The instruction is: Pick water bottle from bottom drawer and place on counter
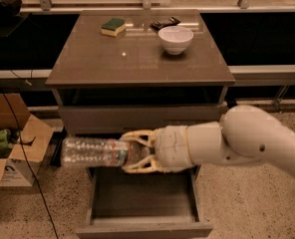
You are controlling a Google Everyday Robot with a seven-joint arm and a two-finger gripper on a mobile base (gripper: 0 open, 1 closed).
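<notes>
Since the gripper point(133, 152) over the bottom drawer point(142, 199) clamps the water bottle point(87, 152) sideways, lift above the counter point(127, 59) first.

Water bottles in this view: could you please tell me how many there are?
1. The water bottle lies sideways in the gripper, which is shut on it above the open bottom drawer. No other is hidden behind the arm.

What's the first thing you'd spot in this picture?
The big white arm, whose claw grips a clear bottle sideways over the open drawer at the bottom. After that, the white bowl and the green sponge sitting at the back of the counter.
</notes>
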